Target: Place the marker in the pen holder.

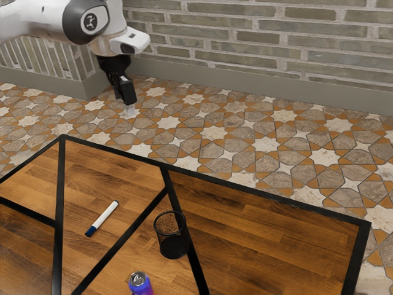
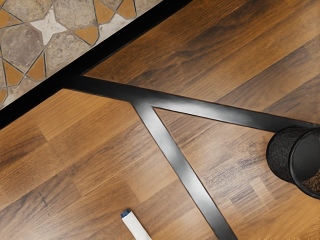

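Black and pointing downward, the gripper (image 1: 127, 109) hangs above tabletop height, seen against the patterned floor tiles (image 1: 212, 132) in the exterior view; I cannot tell how far open it is or whether it holds anything. Behind the arm (image 1: 43, 18) stands a brick wall (image 1: 258, 37). The wooden table (image 1: 264, 236) has a black rim and dark strips dividing its top. On it the mesh pen holder (image 1: 174, 247) stands upright, near one of the long strips. A blue and purple can (image 1: 141, 285) stands near the holder, toward the exterior view's lower edge. The marker (image 1: 103, 217), white with blue at its ends, lies flat on the wood, lower than the gripper and well apart from it. A diagonal strip (image 2: 182, 165) runs between marker and holder, and the marker touches neither the holder nor the can.
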